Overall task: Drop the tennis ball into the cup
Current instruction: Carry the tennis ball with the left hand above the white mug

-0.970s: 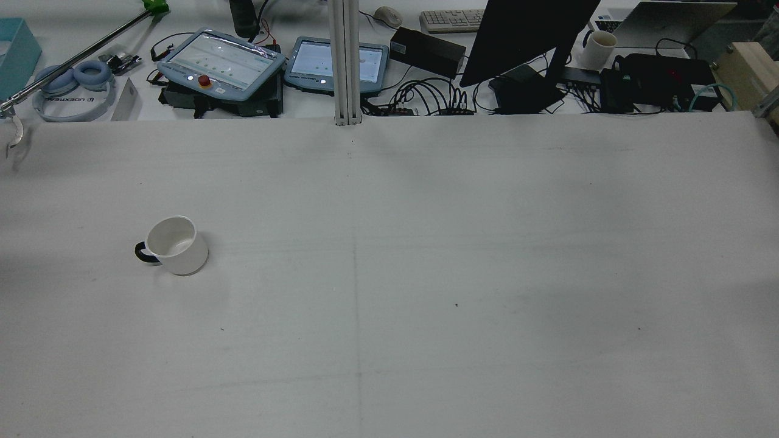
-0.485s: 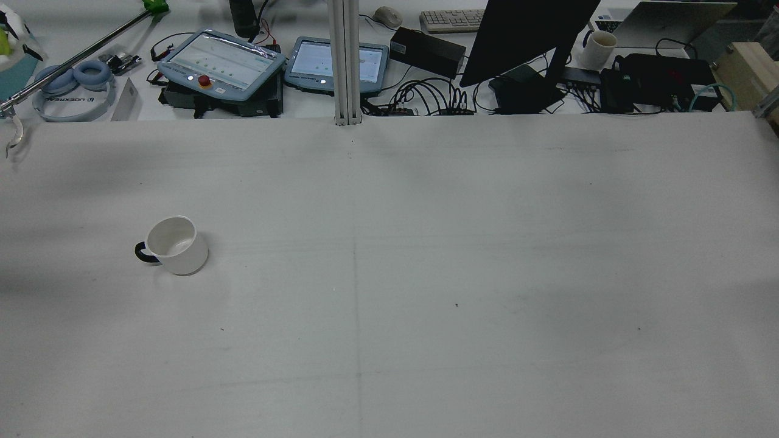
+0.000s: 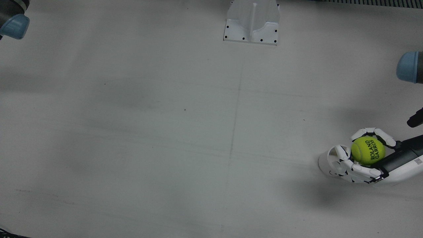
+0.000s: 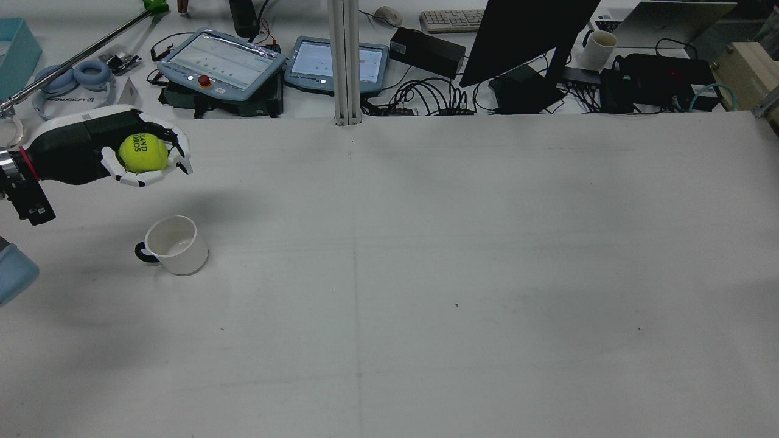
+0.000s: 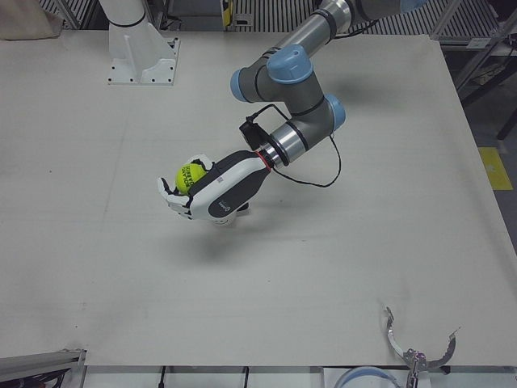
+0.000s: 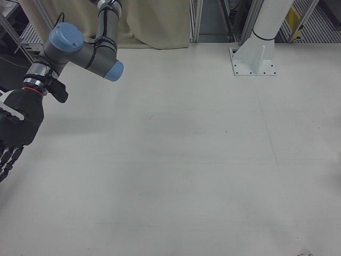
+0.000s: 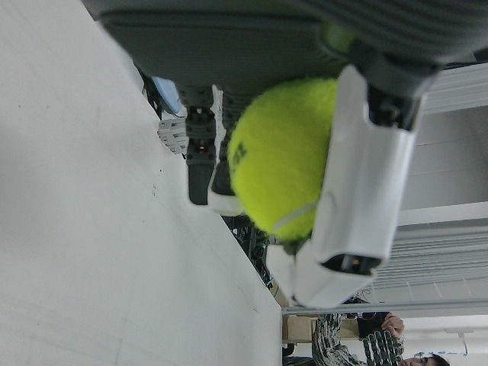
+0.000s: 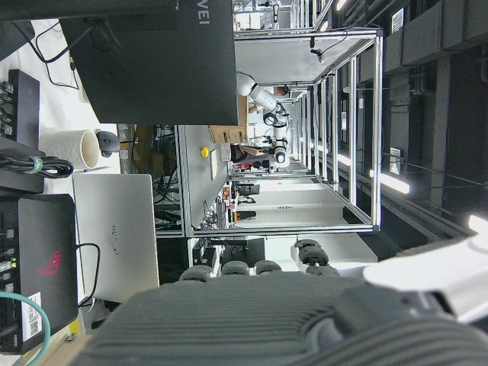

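My left hand [image 4: 131, 157] is shut on a yellow-green tennis ball [image 4: 143, 152] and holds it in the air, palm up. The white cup [image 4: 176, 244] with a black handle stands upright on the table, below the hand. In the front view the ball [image 3: 367, 151] sits in the hand [image 3: 358, 167] just beside the cup [image 3: 325, 162], which the fingers partly cover. The left-front view shows the hand [image 5: 214, 192] and ball [image 5: 191, 174] over the mostly hidden cup. The ball [image 7: 286, 156] is large in the left hand view. My right hand [image 6: 11, 133] hangs empty at the table's far side, fingers extended.
Beyond the table's back edge lie two teach pendants [image 4: 222, 62], a monitor [image 4: 523, 36], headphones [image 4: 73, 88], cables and another mug [image 4: 596, 48]. An arm pedestal [image 3: 251, 23] stands at the table's robot side. A metal clamp [image 5: 416, 352] lies near the back edge.
My left hand with the tennis ball has come into the rear view from the left and now hovers near the cup. The cup has not moved.
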Tool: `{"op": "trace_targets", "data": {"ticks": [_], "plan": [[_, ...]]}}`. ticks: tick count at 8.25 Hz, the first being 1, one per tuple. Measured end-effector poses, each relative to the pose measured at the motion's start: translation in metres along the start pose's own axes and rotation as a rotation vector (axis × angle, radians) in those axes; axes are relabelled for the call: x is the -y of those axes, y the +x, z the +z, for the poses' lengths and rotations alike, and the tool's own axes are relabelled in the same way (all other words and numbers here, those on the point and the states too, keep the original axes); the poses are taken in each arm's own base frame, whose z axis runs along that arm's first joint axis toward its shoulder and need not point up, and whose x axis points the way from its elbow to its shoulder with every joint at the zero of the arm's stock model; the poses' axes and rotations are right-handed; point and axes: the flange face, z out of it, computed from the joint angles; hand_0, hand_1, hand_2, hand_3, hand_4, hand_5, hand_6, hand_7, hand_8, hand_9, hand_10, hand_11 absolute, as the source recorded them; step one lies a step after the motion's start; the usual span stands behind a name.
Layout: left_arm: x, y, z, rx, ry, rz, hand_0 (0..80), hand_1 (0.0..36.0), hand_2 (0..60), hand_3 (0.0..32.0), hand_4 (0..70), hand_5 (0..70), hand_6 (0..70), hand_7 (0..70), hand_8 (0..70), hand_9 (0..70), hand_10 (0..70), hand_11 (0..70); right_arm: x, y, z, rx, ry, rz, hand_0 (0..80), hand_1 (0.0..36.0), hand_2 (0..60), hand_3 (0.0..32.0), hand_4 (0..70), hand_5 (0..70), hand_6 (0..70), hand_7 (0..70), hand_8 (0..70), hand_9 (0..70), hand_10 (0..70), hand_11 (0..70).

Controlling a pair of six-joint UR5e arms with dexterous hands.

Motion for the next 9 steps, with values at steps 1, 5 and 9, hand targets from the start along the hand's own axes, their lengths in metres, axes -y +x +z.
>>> {"op": "trace_targets", "data": {"ticks": [1,5,9], "plan": [[-0.004,0.0,0.001,-0.001,-0.009,0.002,80.0,36.0,60.0,0.0,52.0,29.1,70.0,70.0,58.0,70.0,22.8,36.8,0.0,0.0,0.0,0.0,0.0,0.0,0.0,0.0,0.0,0.0,0.0,0.0,0.0,0.0,0.0,0.0,0.0,0.0],[0.004,-0.007,-0.011,0.0,-0.011,0.003,80.0,36.0,60.0,0.0,45.3,25.6,65.5,70.0,48.4,65.7,16.2,27.0,0.0,0.0,0.0,0.0,0.0,0.0,0.0,0.0,0.0,0.0,0.0,0.0,0.0,0.0,0.0,0.0,0.0,0.0],[0.014,-0.014,-0.025,-0.002,-0.014,0.003,80.0,36.0,38.4,0.0,1.2,15.0,6.0,16.4,0.9,1.8,0.0,3.9,0.0,0.0,0.0,0.0,0.0,0.0,0.0,0.0,0.0,0.0,0.0,0.0,0.0,0.0,0.0,0.0,0.0,0.0]]}}
